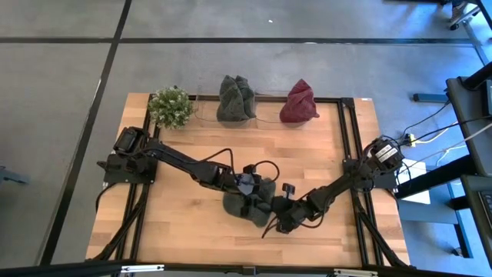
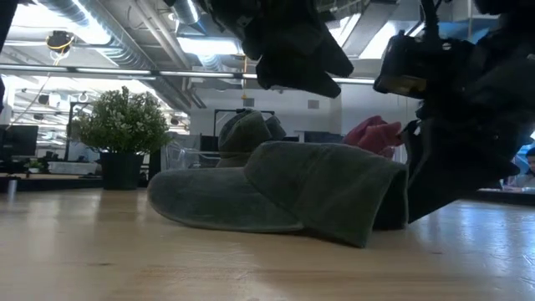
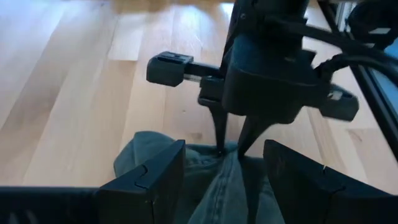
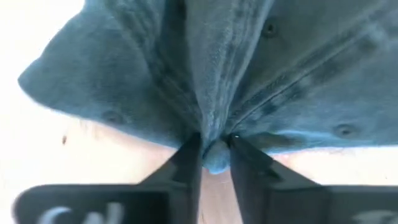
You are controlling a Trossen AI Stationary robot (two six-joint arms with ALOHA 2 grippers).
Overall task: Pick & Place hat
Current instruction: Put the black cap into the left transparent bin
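My right gripper (image 4: 214, 155) pinches a fold at the green hat's (image 1: 250, 198) edge on the wooden surface (image 1: 177, 223); my left gripper (image 3: 221, 177), spread, hovers seemingly just above it.

We observe a hat (image 4: 249, 74) of matt, stitched green cloth, a table (image 1: 177, 223) of smooth pale wood, and end effector fingers (image 3: 155, 180) of matt dark plastic.

A small green potted plant (image 1: 170, 107) stood at the light wooden table's (image 1: 177, 223) eleven o'clock corner.
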